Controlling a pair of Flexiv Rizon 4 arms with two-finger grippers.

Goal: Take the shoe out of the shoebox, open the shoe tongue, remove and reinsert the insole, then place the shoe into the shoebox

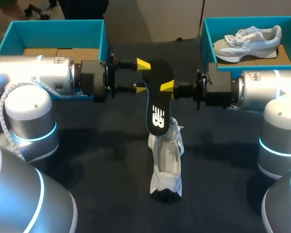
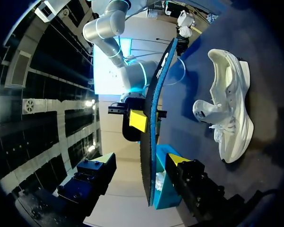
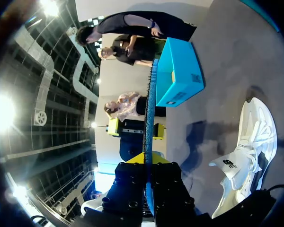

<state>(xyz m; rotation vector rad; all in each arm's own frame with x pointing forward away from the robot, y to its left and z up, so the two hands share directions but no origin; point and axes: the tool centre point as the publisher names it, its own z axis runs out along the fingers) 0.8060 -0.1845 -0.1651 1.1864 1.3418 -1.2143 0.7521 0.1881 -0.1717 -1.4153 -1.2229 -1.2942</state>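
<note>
R gripper (image 1: 166, 87) pinching black insole (image 1: 157, 114) by its edge, mid-air over white sneaker (image 1: 167, 162) lying on table (image 1: 87, 145). L gripper (image 1: 142, 76) spread wide either side of insole, not gripping. Prob staged for regrip/handover before reinsert

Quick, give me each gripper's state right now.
Left gripper: open, with the insole between its fingers, not clamped.
Right gripper: shut on the insole.

Dim scene; soft shadows on table (image 1: 87, 160); overhead glare, right wrist view.
</note>
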